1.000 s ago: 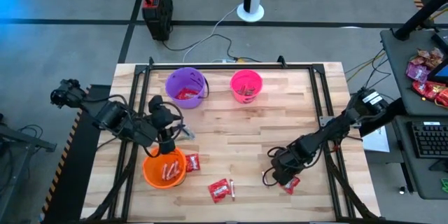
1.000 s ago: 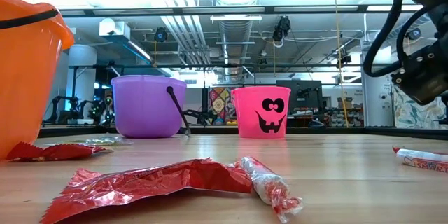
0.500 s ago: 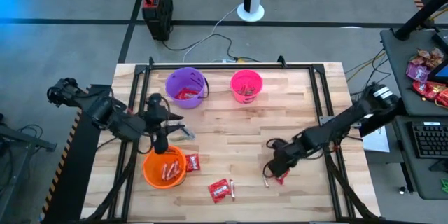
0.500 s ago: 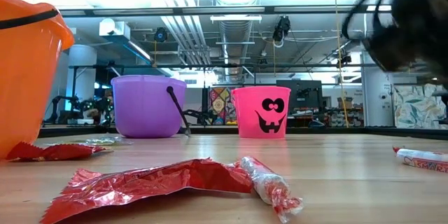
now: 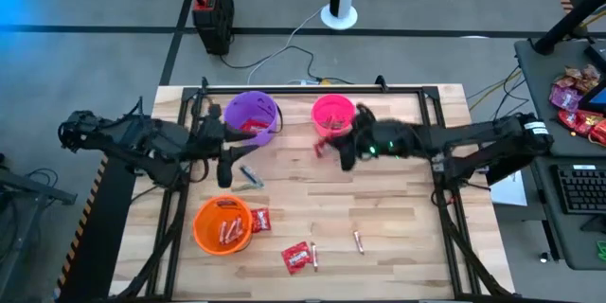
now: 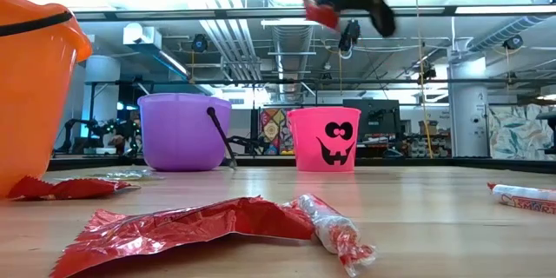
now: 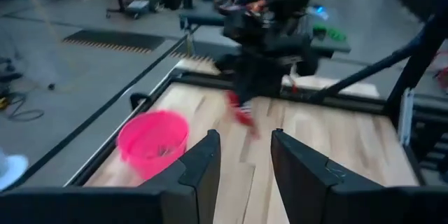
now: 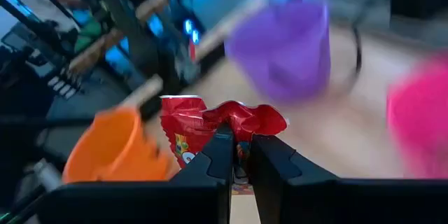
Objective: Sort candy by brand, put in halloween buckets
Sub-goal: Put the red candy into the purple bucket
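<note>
My right gripper [image 5: 333, 148] hangs over the table just in front of the pink bucket [image 5: 333, 115], shut on a red candy packet [image 8: 222, 122]. In the low view the packet [image 6: 318, 9] shows high above the tabletop. My left gripper [image 7: 241, 155] stands open with nothing between its fingers, beside the purple bucket [image 5: 252, 117], pointing roughly level toward the right arm. The orange bucket [image 5: 222, 226] stands near the front left with tan sticks inside. A blue and silver stick [image 5: 251, 175] lies on the wood close to the left gripper. My right gripper pinches the red packet's crumpled middle [image 8: 236, 127] between its two fingers [image 8: 218, 155]. The fingers point roughly level, from the table's right. The packet sticks out ahead of the fingertips and is lifted clear of the table.
Loose red packets [image 5: 258, 218] [image 5: 297, 258] and a thin stick [image 5: 359, 240] lie near the front edge. The purple bucket holds red packets. A black frame rail [image 5: 303, 89] runs round the table. A pile of red and purple bags [image 5: 579, 104] sits on the side desk.
My right gripper has lifted the red packet off the near right of the table and carried it up and toward the far edge, to the pink bucket, tipping from pointing down to near level. My left gripper has risen from above the orange bucket toward the purple bucket.
</note>
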